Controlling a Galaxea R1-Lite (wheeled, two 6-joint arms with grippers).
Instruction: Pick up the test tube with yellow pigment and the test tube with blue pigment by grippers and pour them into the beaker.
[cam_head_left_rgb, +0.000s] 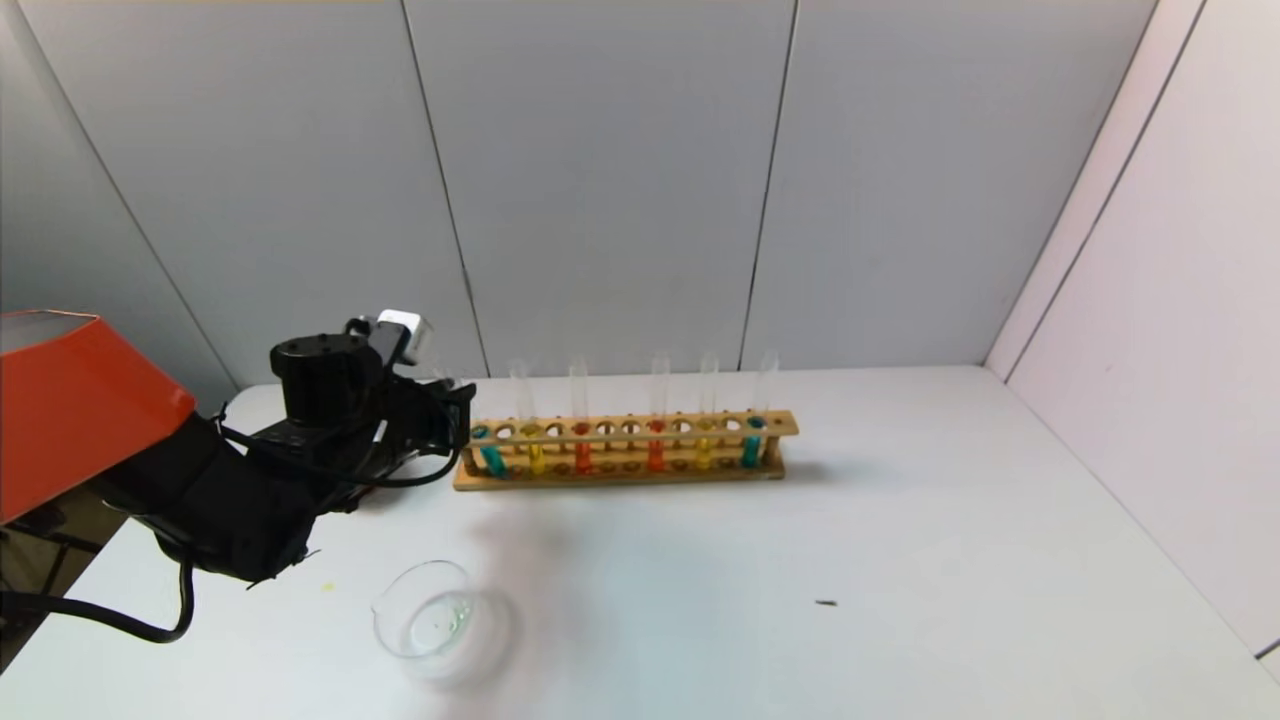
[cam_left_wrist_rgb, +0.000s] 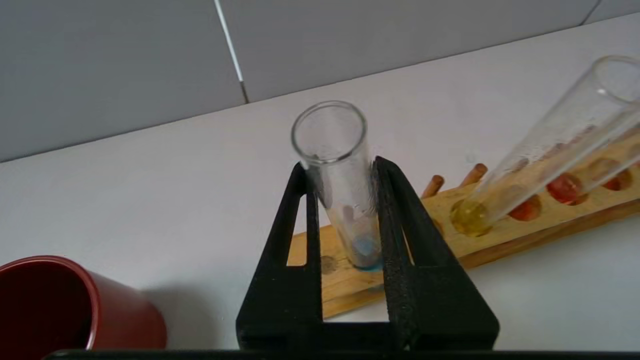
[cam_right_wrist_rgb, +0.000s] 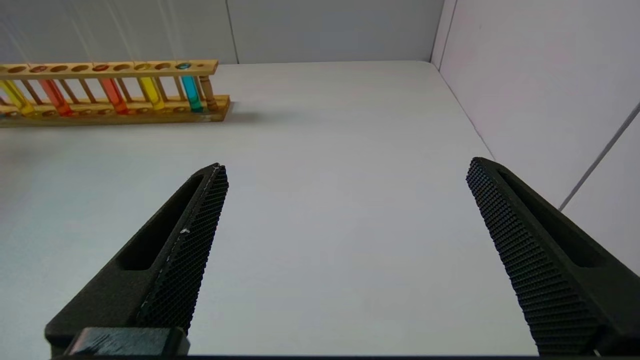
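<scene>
A wooden rack (cam_head_left_rgb: 625, 478) at the back of the table holds several tubes. The leftmost one is a test tube with blue pigment (cam_head_left_rgb: 490, 458), leaning in the rack's end hole. My left gripper (cam_head_left_rgb: 455, 415) is at that end. In the left wrist view my left gripper (cam_left_wrist_rgb: 341, 167) is shut on this tube (cam_left_wrist_rgb: 345, 200) just below its mouth. A test tube with yellow pigment (cam_head_left_rgb: 535, 455) stands beside it, and it also shows in the left wrist view (cam_left_wrist_rgb: 545, 155). The beaker (cam_head_left_rgb: 432, 620) sits on the table in front of the rack's left end. My right gripper (cam_right_wrist_rgb: 345, 167) is open and empty above bare table.
A second blue tube (cam_head_left_rgb: 751, 450) and a second yellow tube (cam_head_left_rgb: 703, 452) stand at the rack's right end, with orange-red tubes (cam_head_left_rgb: 655, 452) between. A dark red cup (cam_left_wrist_rgb: 75, 310) stands left of the rack. Grey walls close the back and the right.
</scene>
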